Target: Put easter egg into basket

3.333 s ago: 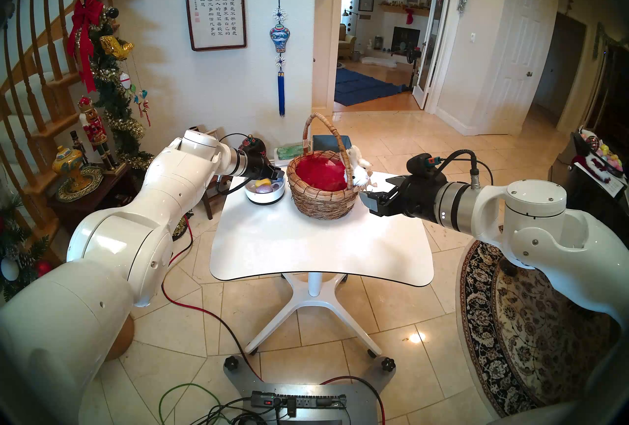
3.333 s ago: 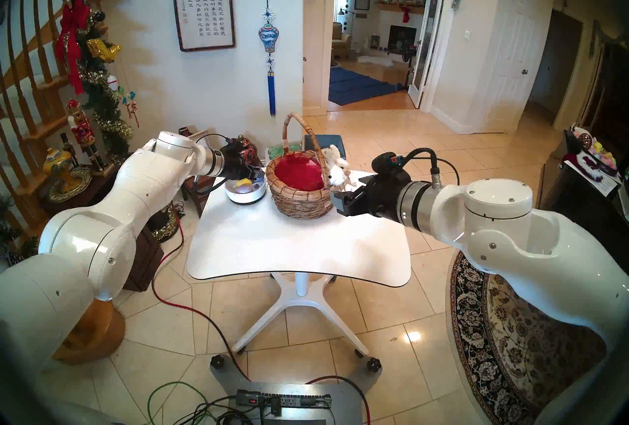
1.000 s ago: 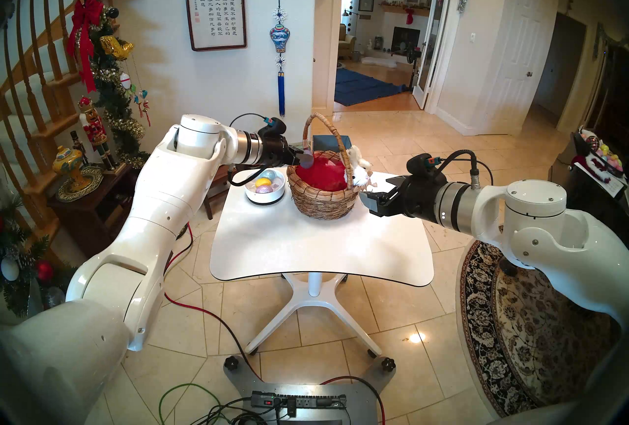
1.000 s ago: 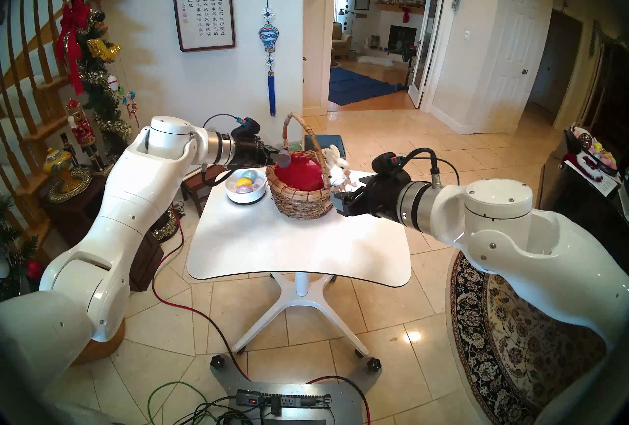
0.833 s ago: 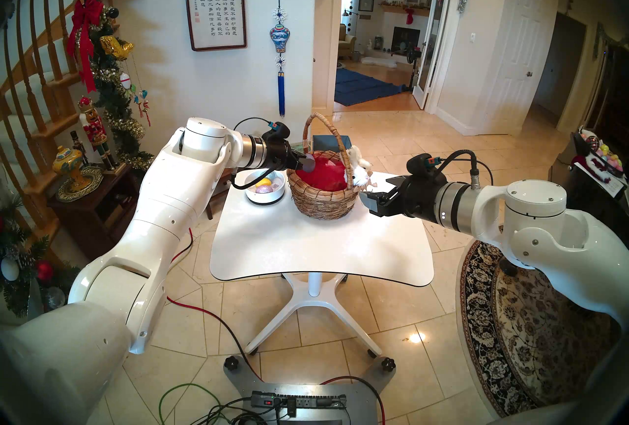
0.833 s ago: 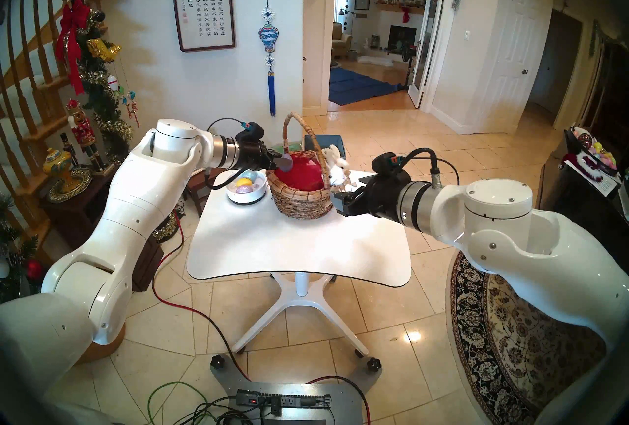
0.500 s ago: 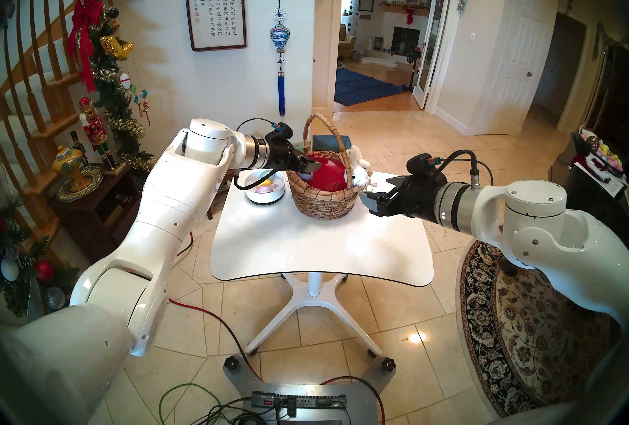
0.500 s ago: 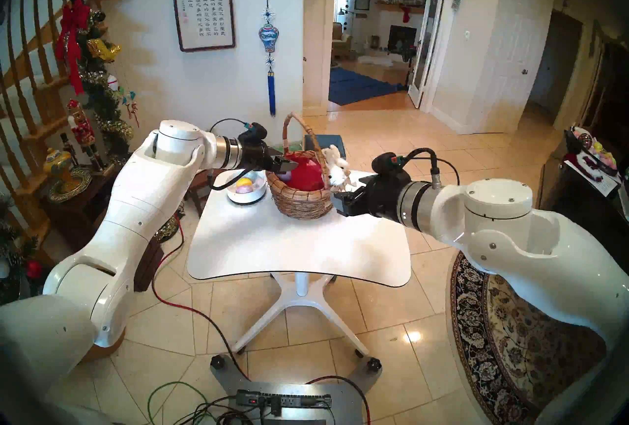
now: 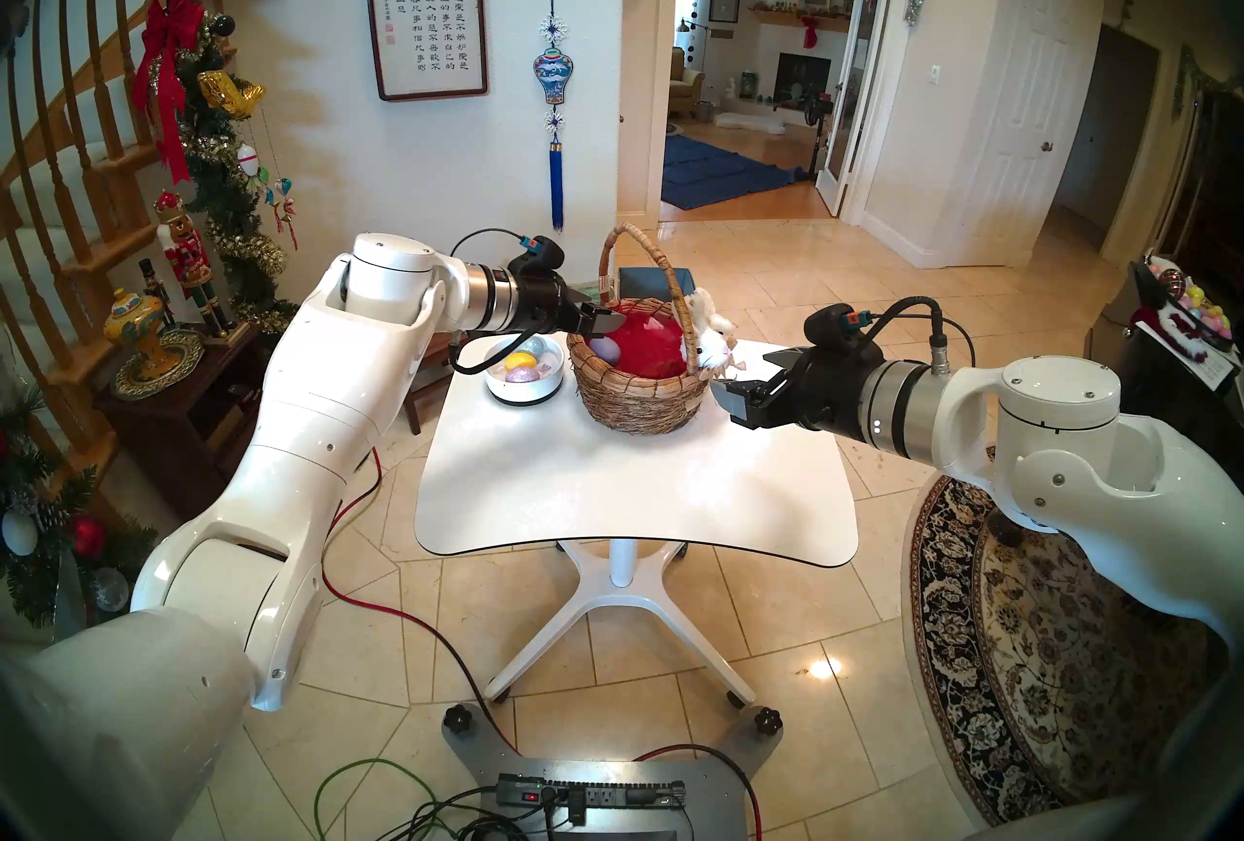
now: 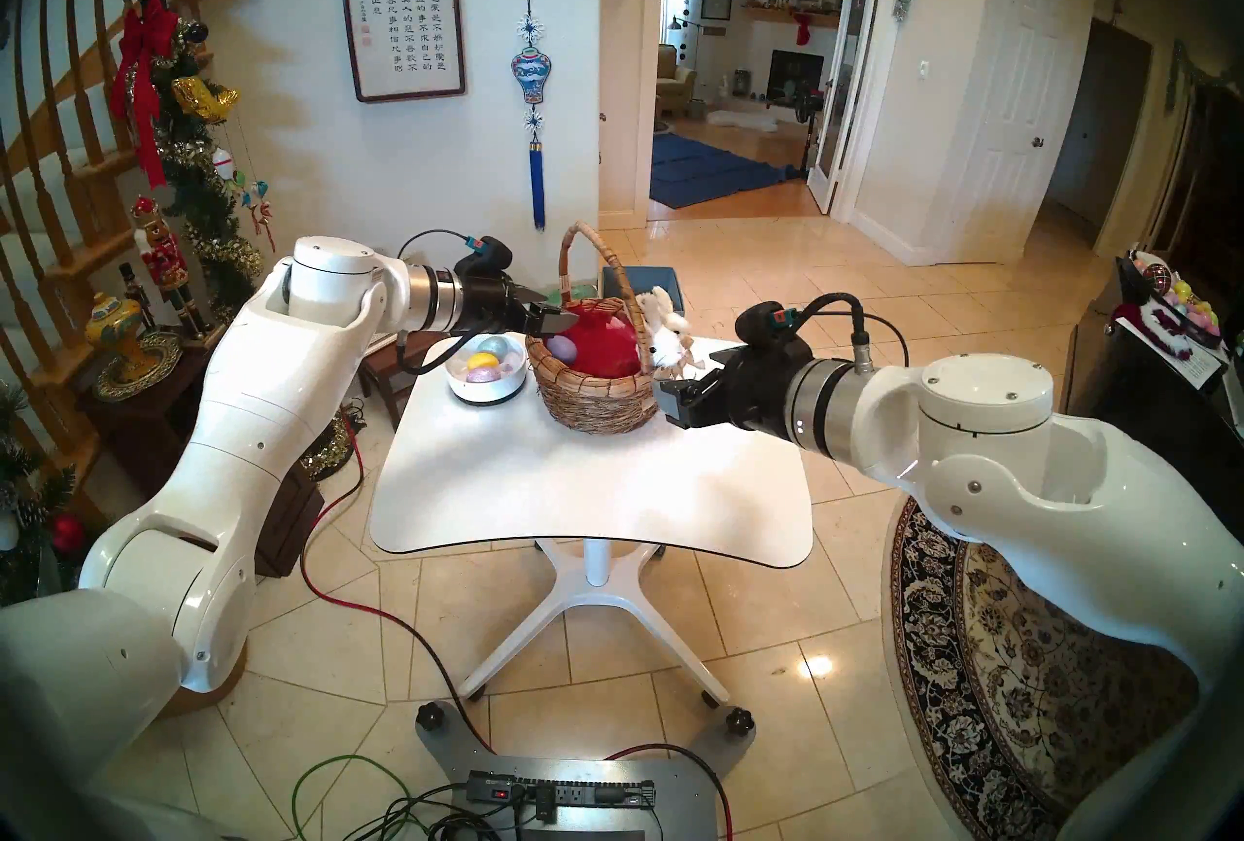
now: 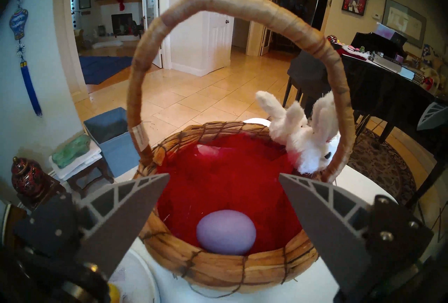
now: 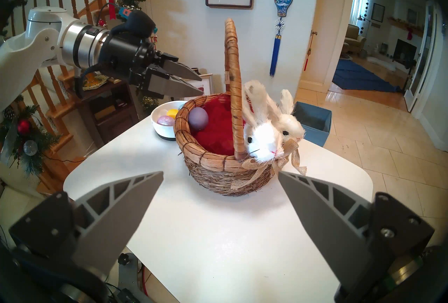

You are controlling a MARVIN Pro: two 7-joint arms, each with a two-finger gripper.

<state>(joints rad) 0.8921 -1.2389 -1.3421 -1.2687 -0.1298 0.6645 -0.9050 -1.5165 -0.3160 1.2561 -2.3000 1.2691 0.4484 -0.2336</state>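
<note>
Presently, working left to right, I see the left tool [image 9: 601, 322] poised just above the near-left rim of the basket [image 9: 639, 395], its jaws spread wide and empty. Below and beside it, the white bowl [image 9: 524, 390] sits on the desk [image 9: 633, 483] near the basket without touching it, holding a yellow egg [image 9: 520, 360], a glittery pink egg [image 9: 522, 375] and a pale blue egg [image 9: 535, 344].

The purple egg [image 11: 226, 232] lies inside the basket on the red lining [image 11: 225, 174], against the wall nearest the left tool; nothing grips it. The arched handle [image 11: 242, 1] stands upright over the basket. Two white plush bunnies [image 12: 263, 135] sit on the rim at the handle's right foot, above a burlap bow [image 12: 274, 161].

The right tool [image 9: 740, 392] hangs just beside the basket's right side, jaws released and empty, clear of the wicker.
</note>
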